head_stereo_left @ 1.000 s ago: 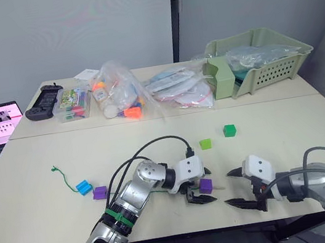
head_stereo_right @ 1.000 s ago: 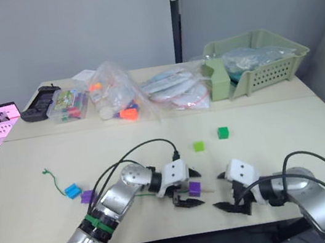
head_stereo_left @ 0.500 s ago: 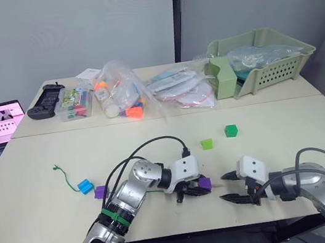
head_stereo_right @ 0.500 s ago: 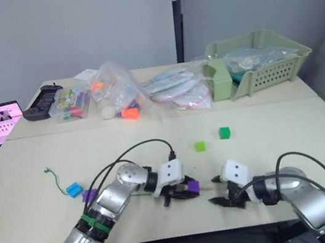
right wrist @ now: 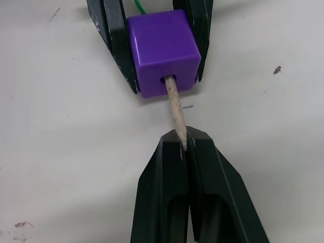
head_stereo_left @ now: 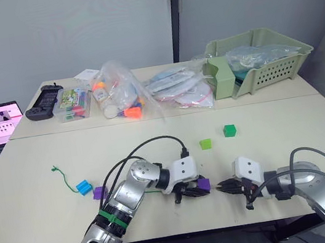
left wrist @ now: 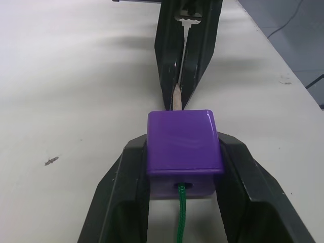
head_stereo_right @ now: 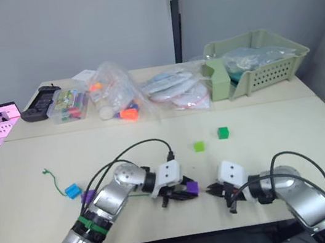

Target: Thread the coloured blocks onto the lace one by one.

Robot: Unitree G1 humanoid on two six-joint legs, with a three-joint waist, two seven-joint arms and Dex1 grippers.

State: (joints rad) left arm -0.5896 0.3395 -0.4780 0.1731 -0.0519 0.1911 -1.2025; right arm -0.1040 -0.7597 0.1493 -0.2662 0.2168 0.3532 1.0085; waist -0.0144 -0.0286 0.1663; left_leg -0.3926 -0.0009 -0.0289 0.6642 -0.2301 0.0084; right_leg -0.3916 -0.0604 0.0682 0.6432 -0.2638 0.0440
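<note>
With the left gripper (left wrist: pixel 183 167) clamping a purple block (right wrist: pixel 163 50) low over the table (head_stereo_left: pixel 35 217) and the right gripper (right wrist: pixel 182 144) pinching the lace (left wrist: pixel 181 215)'s pale tip (right wrist: pixel 174 109) poking through, pulling the lace on through seems next.

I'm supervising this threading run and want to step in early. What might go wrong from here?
The right gripper pinches only the very end of the lace's pale tip; it may slip off when pulling.

The left gripper clamps the purple block by two side faces, so an off-axis pull might twist it free.

The green cord trailing behind may snag.
</note>
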